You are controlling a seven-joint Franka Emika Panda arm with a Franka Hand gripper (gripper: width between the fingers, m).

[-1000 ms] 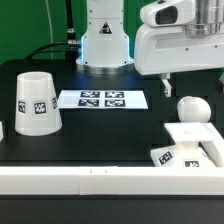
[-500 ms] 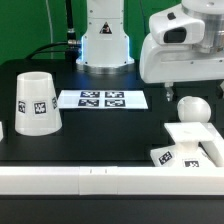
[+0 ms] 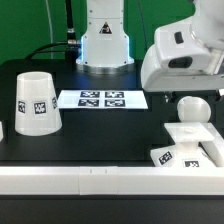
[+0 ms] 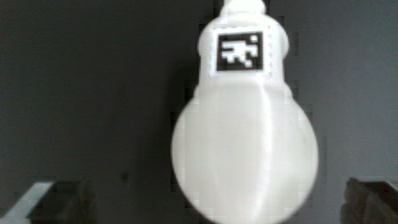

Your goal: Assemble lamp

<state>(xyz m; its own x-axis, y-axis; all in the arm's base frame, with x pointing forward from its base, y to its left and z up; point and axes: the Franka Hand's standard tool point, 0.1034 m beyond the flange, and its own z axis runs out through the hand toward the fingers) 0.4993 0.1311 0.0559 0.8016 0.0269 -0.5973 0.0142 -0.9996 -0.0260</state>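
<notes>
Hovering above bulb [image 4: 246, 150] with jaws spread, empty. Centre on wide body, not tagged neck; drop straight, close gently: likely rolls on tabletop [image 3: 100, 135].

In the exterior view the shade [image 3: 35, 102] sits left, the marker board [image 3: 102, 99] in the middle, the bulb [image 3: 192, 109] right, behind the base [image 3: 188, 138].
</notes>
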